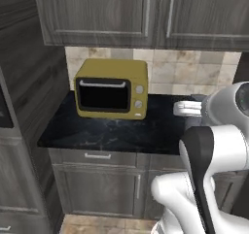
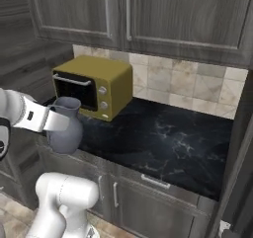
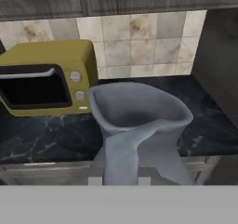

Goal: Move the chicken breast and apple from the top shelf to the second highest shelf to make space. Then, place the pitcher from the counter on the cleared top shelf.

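The dark grey-blue ceramic pitcher (image 2: 65, 128), round-bellied with a narrow neck, flared rim and small handle, hangs in the air off the front edge of the glossy black marble-look worktop (image 2: 163, 138), its base clear of the surface and level with the drawer fronts below. In the hand view the flared rim (image 3: 139, 109) opens just ahead of the camera, with the handle strap running down toward the two-finger gripper (image 3: 120, 179). The gripper is closed on the pitcher at the handle side; in the right base view the white hand meets the neck from the left.

Behind the pitcher stands a mustard-yellow countertop oven (image 2: 94, 86) with a dark glass door, set against beige wall tiles (image 2: 197, 86) under grey wood-grain wall cupboards (image 2: 148, 15). Grey base cabinets (image 1: 102, 184) with bar handles run beneath the worktop.

Judged stage: the pitcher is lifted and in carriage, so the final step of the task is under way. The fridge, its shelves, the chicken breast and the apple lie outside these views, so whether the two foods already rest on the second highest shelf cannot be told. Remaining, on this reading: carrying the pitcher to the fridge, setting it upright on the top shelf, and releasing it.
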